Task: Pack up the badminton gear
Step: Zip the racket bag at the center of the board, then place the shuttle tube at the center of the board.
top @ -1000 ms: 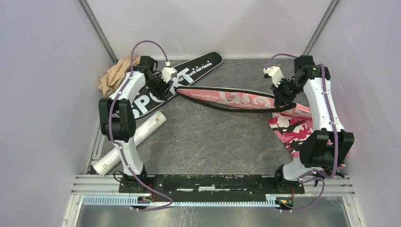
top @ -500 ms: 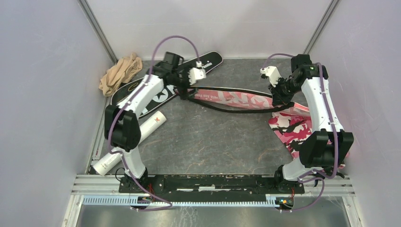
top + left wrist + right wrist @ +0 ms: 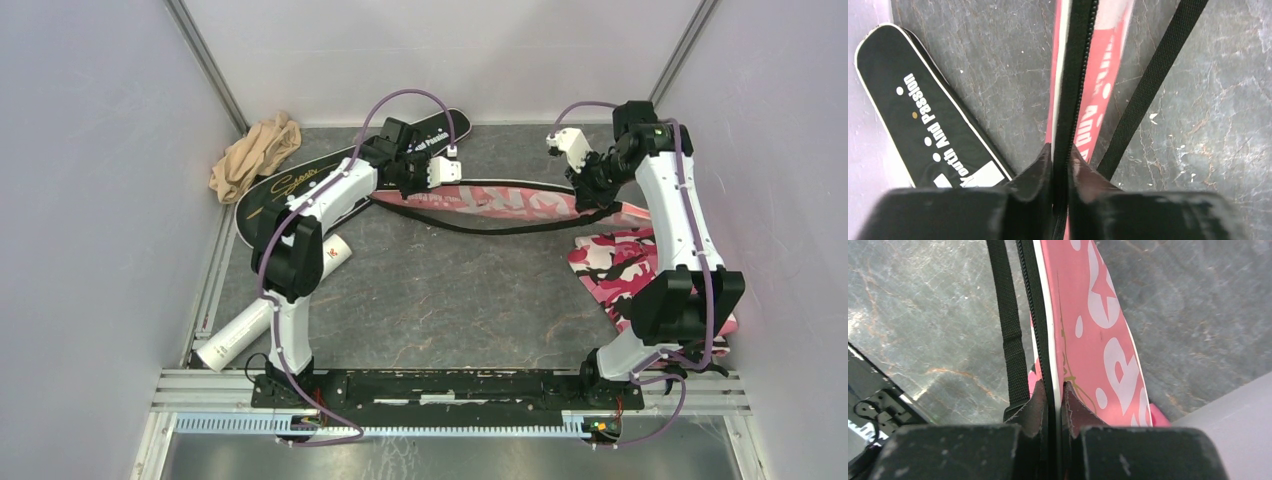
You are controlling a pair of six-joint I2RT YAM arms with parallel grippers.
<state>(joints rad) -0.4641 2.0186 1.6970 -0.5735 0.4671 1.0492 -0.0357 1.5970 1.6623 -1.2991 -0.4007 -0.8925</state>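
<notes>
A pink racket-shaped bag [image 3: 520, 203] with white lettering stretches across the back of the table, held on edge between both arms. My left gripper [image 3: 418, 190] is shut on the black zipper edge at its narrow left end; the left wrist view shows the fingertips [image 3: 1045, 157] pinching that zipper band beside the pink bag [image 3: 1108, 75]. At the wide right end, my right gripper [image 3: 590, 200] is shut on the white-piped rim of the pink bag [image 3: 1088, 325]. The bag's black strap [image 3: 500, 228] hangs below. A black bag [image 3: 300, 185] lies at the back left and a long white tube [image 3: 262, 308] near the left edge.
A beige cloth [image 3: 250, 155] is bunched in the back left corner. A pink camouflage-patterned cloth [image 3: 625, 272] lies at the right under the right arm. Grey walls close in on three sides, and the black bag's narrow end [image 3: 923, 125] lies just behind my left gripper.
My left gripper left the black bag, swung right to the pink bag's narrow end, opened wide and shut on its zipper edge. The right gripper kept its grip and shifted the bag slightly back.
</notes>
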